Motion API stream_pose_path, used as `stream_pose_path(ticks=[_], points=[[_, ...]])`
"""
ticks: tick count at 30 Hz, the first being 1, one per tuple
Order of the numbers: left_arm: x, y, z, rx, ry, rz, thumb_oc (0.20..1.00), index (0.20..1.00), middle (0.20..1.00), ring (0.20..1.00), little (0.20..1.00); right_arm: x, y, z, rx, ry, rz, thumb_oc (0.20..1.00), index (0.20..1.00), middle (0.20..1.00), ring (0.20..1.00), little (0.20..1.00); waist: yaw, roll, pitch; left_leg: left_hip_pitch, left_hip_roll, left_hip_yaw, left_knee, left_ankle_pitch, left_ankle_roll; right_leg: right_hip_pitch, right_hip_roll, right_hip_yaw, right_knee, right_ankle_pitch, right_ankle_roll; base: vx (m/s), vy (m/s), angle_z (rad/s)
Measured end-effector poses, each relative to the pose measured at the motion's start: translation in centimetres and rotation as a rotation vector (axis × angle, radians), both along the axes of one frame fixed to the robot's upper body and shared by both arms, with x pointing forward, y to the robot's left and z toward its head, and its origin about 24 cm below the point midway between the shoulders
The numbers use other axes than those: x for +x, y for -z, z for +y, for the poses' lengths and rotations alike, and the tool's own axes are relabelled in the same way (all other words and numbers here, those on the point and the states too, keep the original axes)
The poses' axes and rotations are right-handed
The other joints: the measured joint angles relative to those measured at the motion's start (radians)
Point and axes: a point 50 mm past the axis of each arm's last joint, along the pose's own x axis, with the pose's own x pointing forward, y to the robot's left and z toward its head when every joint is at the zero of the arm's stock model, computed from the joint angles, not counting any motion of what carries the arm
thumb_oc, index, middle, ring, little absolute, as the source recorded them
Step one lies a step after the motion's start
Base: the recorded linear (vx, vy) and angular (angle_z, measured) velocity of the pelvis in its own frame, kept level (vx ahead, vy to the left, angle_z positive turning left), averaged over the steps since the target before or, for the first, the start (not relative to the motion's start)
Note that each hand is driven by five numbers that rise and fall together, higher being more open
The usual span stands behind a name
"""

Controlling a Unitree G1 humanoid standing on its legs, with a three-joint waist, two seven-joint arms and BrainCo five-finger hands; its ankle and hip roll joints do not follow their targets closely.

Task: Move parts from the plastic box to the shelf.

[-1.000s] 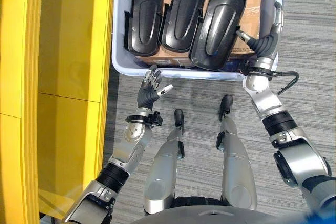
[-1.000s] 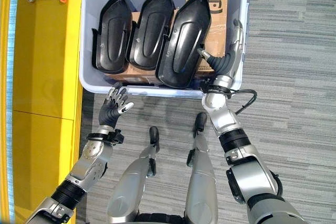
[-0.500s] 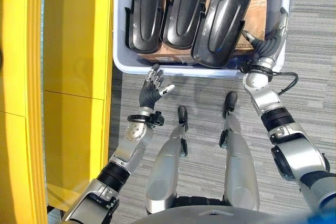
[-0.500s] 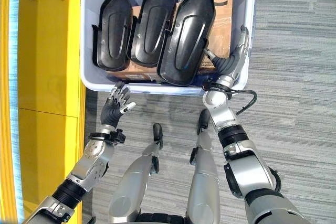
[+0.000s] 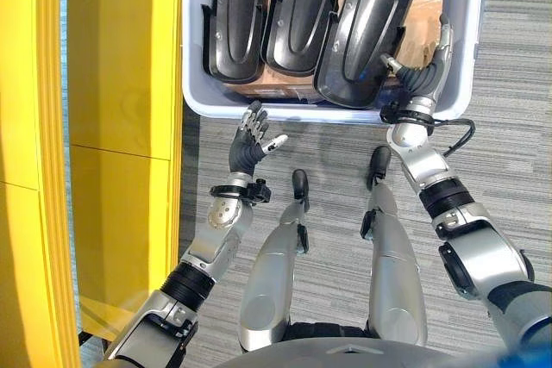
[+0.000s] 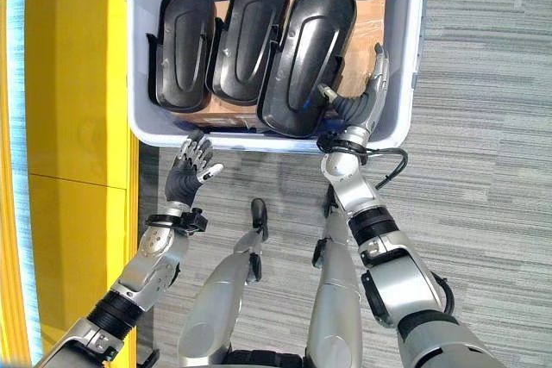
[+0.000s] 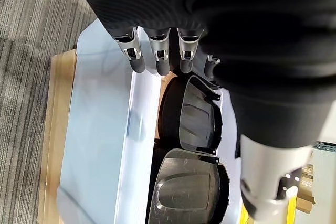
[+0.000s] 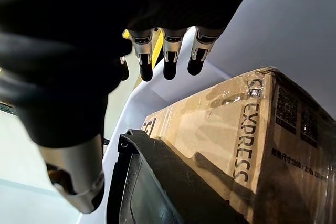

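**Grey carpet, yellow shelf, parts in the box**

Grey striped carpet runs under a yellow shelf (image 5: 121, 84) on the left. Beside it the left hand (image 5: 248, 146) hovers just short of the plastic box (image 5: 197, 101), fingers (image 7: 159, 59) relaxed, holding nothing. Three black parts (image 5: 297, 10) lean on a cardboard carton (image 8: 220, 129) inside. The right hand (image 5: 423, 75) reaches over the box's near rim beside the rightmost part, fingers straight, gripping nothing.

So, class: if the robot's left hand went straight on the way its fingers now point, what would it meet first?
Probably the near wall of the plastic box: the left hand hangs open just short of it, fingers aimed at it, though depth is unclear.
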Motion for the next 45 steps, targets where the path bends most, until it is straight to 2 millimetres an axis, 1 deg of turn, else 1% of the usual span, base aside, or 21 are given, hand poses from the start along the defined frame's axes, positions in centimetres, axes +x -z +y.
stream_pose_path(ticks=[5, 6, 7, 11, 15, 20, 22, 28, 29, 30, 31, 32, 34, 35, 36, 37, 38, 39, 40, 42, 45], points=[[0.0, 0.0, 0.0, -0.001, -0.007, 0.003, 1.000, 1.000, 1.000, 1.000, 1.000, 0.1, 0.6, -0.1, 0.000, 0.010, 0.026, 1.000, 1.000, 1.000, 1.000, 1.000, 0.001, 0.000, 0.000, -0.028, -0.001, -0.009, 0.016, 0.000, 0.000, -0.016, -0.003, -0.007, 0.000, 0.000, 0.000, 0.01, 0.004, 0.05], [-0.1, 0.1, 0.0, -0.001, -0.009, 0.007, 1.000, 1.000, 1.000, 1.000, 1.000, 0.3, 1.4, -0.5, -0.006, 0.030, 0.065, 1.000, 1.000, 1.000, 1.000, 1.000, 0.004, 0.000, 0.000, -0.033, -0.001, -0.010, 0.019, 0.000, 0.000, -0.019, -0.003, -0.008, 0.001, 0.000, -0.001, 0.00, 0.000, 0.00], [-0.1, 0.1, -0.1, -0.001, -0.007, 0.008, 1.000, 1.000, 1.000, 1.000, 1.000, 0.3, 1.6, -0.6, -0.007, 0.036, 0.073, 1.000, 1.000, 1.000, 1.000, 1.000, 0.006, 0.000, 0.000, -0.034, -0.001, -0.010, 0.019, 0.000, 0.000, -0.019, -0.004, -0.008, 0.002, 0.000, -0.001, 0.00, 0.000, 0.00], [-0.1, 0.2, -0.2, 0.000, -0.004, 0.010, 1.000, 1.000, 1.000, 1.000, 1.000, 0.5, 1.4, -1.0, 0.009, 0.065, 0.070, 1.000, 1.000, 1.000, 1.000, 1.000, 0.009, 0.000, 0.000, -0.044, -0.004, -0.012, 0.024, 0.000, 0.000, -0.026, -0.006, -0.009, 0.002, -0.002, 0.003, 0.00, 0.000, 0.00], [-0.1, 0.2, -0.3, 0.000, -0.002, 0.009, 1.000, 1.000, 1.000, 1.000, 1.000, 0.9, -0.1, -1.0, 0.028, 0.088, 0.017, 1.000, 1.000, 1.000, 1.000, 1.000, 0.008, 0.000, 0.000, -0.096, -0.008, -0.012, 0.054, -0.005, 0.006, -0.071, -0.014, -0.009, 0.019, -0.001, 0.005, 0.01, 0.010, 0.03], [-0.1, 0.1, -0.3, 0.000, -0.002, 0.008, 1.000, 1.000, 1.000, 1.000, 1.000, 1.0, -0.2, -0.9, 0.022, 0.086, 0.016, 1.000, 1.000, 1.000, 1.000, 1.000, 0.011, 0.000, 0.000, -0.108, -0.009, -0.013, 0.071, -0.011, 0.006, -0.079, -0.016, -0.008, 0.026, -0.002, 0.005, 0.00, 0.000, 0.00], [-0.1, 0.1, -0.3, -0.003, -0.003, 0.000, 1.000, 1.000, 1.000, 1.000, 1.000, 1.3, -1.0, -0.5, 0.014, 0.079, -0.005, 1.000, 1.000, 1.000, 1.000, 1.000, 0.001, 0.000, 0.000, -0.139, -0.009, -0.015, 0.098, -0.019, 0.008, -0.099, -0.018, -0.007, 0.034, -0.001, 0.006, 0.00, 0.001, 0.02], [-0.1, 0.0, -0.2, -0.007, -0.004, -0.005, 1.000, 1.000, 1.000, 1.000, 1.000, 2.2, -1.8, -0.4, -0.015, 0.092, 0.008, 1.000, 1.000, 1.000, 1.000, 1.000, -0.005, -0.001, -0.001, -0.193, -0.009, -0.025, 0.161, -0.035, 0.016, -0.123, -0.023, -0.007, 0.052, -0.004, 0.005, 0.00, 0.009, 0.04], [-0.2, 0.1, -0.1, -0.004, -0.007, -0.001, 1.000, 1.000, 1.000, 1.000, 1.000, 2.4, -2.0, -0.5, -0.009, 0.096, 0.014, 1.000, 1.000, 1.000, 1.000, 1.000, -0.005, -0.002, -0.002, -0.206, -0.009, -0.029, 0.170, -0.036, 0.016, -0.130, -0.023, -0.007, 0.051, -0.014, 0.026, -0.01, 0.024, 0.04], [-0.2, 0.1, -0.1, -0.004, -0.007, -0.001, 1.000, 1.000, 1.000, 1.000, 1.000, 2.4, -2.0, -0.5, -0.009, 0.096, 0.014, 1.000, 1.000, 1.000, 1.000, 1.000, -0.005, -0.002, -0.002, -0.206, -0.009, -0.029, 0.170, -0.036, 0.016, -0.130, -0.023, -0.007, 0.051, -0.014, 0.026, 0.00, 0.000, 0.00], [-0.3, 0.3, -0.1, -0.003, -0.007, 0.004, 1.000, 1.000, 1.000, 1.000, 1.000, 2.7, -2.5, -0.6, -0.007, 0.103, 0.019, 1.000, 1.000, 1.000, 1.000, 1.000, -0.003, 0.000, -0.012, -0.228, 0.002, -0.033, 0.166, -0.029, 0.015, -0.179, -0.027, 0.007, 0.166, -0.064, 0.065, -0.01, 0.024, 0.14], [-0.5, 0.6, 0.1, -0.001, -0.011, 0.014, 1.000, 1.000, 1.000, 1.000, 1.000, 2.7, -2.4, -0.6, 0.000, 0.106, 0.024, 1.000, 1.000, 1.000, 1.000, 1.000, 0.004, -0.011, -0.029, -0.242, 0.001, -0.036, 0.165, -0.019, 0.008, -0.186, -0.023, 0.010, 0.156, -0.075, 0.040, -0.01, 0.024, 0.11], [-0.6, 0.7, -0.1, 0.000, -0.005, 0.019, 1.000, 1.000, 1.000, 1.000, 1.000, 2.8, -2.1, -0.7, -0.010, 0.112, 0.039, 1.000, 1.000, 1.000, 1.000, 1.000, 0.009, -0.009, -0.033, -0.246, 0.001, -0.033, 0.176, -0.020, 0.011, -0.186, -0.025, 0.013, 0.156, -0.069, 0.036, -0.01, 0.012, 0.01], [-0.6, 0.7, -0.1, 0.000, -0.005, 0.018, 1.000, 1.000, 1.000, 1.000, 1.000, 2.8, -2.1, -0.7, -0.012, 0.112, 0.039, 0.928, 0.928, 0.928, 0.928, 0.928, 0.007, -0.008, -0.033, -0.249, 0.000, -0.032, 0.179, -0.021, 0.012, -0.186, -0.027, 0.013, 0.155, -0.069, 0.036, 0.00, 0.000, 0.00], [-0.5, 0.7, -0.1, 0.000, -0.004, 0.018, 1.000, 1.000, 1.000, 1.000, 1.000, 2.8, -2.2, -0.7, -0.015, 0.117, 0.043, 0.583, 0.583, 0.583, 0.583, 0.583, 0.007, -0.008, -0.035, -0.252, -0.002, -0.032, 0.179, -0.022, 0.013, -0.186, -0.029, 0.012, 0.151, -0.069, 0.037, 0.00, 0.000, 0.00], [-0.6, 0.7, -0.1, 0.000, -0.004, 0.019, 1.000, 1.000, 1.000, 1.000, 1.000, 2.9, -2.1, -0.8, -0.019, 0.126, 0.052, 0.533, 0.533, 0.533, 0.533, 0.533, 0.008, -0.008, -0.041, -0.258, -0.004, -0.034, 0.179, -0.021, 0.013, -0.185, -0.029, 0.012, 0.142, -0.066, 0.040, -0.01, 0.026, 0.04], [-0.6, 0.8, -0.2, 0.000, -0.003, 0.022, 1.000, 1.000, 1.000, 1.000, 1.000, 3.0, -2.0, -1.0, -0.021, 0.133, 0.062, 0.460, 0.460, 0.460, 0.460, 0.460, 0.010, -0.008, -0.049, -0.262, -0.006, -0.036, 0.180, -0.021, 0.014, -0.185, -0.030, 0.012, 0.136, -0.061, 0.040, -0.01, 0.012, 0.07], [-0.6, 0.8, -0.2, 0.000, -0.002, 0.022, 1.000, 1.000, 1.000, 1.000, 1.000, 3.1, -1.8, -1.2, -0.032, 0.146, 0.080, 0.341, 0.341, 0.341, 0.341, 0.341, 0.012, -0.008, -0.054, -0.262, -0.008, -0.037, 0.181, -0.021, 0.014, -0.182, -0.032, 0.012, 0.135, -0.059, 0.041, -0.01, 0.019, 0.06], [-0.6, 0.8, -0.1, 0.000, -0.004, 0.022, 1.000, 1.000, 1.000, 1.000, 1.000, 3.2, -1.4, -1.3, -0.057, 0.166, 0.110, 0.200, 0.200, 0.200, 0.200, 0.200, 0.016, -0.009, -0.059, -0.258, -0.009, -0.037, 0.185, -0.022, 0.014, -0.174, -0.032, 0.012, 0.130, -0.058, 0.041, 0.00, 0.009, 0.05], [-0.6, 0.8, -0.1, -0.001, -0.005, 0.024, 1.000, 1.000, 1.000, 1.000, 1.000, 3.3, -1.0, -1.7, -0.087, 0.202, 0.145, 0.200, 0.200, 0.200, 0.200, 0.200, 0.026, -0.008, -0.070, -0.255, -0.010, -0.039, 0.186, -0.024, 0.016, -0.164, -0.033, 0.011, 0.122, -0.058, 0.041, 0.00, 0.003, 0.02], [-0.8, 1.0, 0.0, -0.001, -0.007, 0.030, 1.000, 1.000, 1.000, 1.000, 1.000, 3.3, -0.9, -1.9, -0.113, 0.222, 0.165, 0.200, 0.200, 0.200, 0.200, 0.200, 0.028, -0.008, -0.070, -0.258, -0.011, -0.049, 0.195, -0.024, 0.016, -0.157, -0.034, 0.003, 0.123, -0.058, 0.041, 0.00, 0.007, 0.07]])
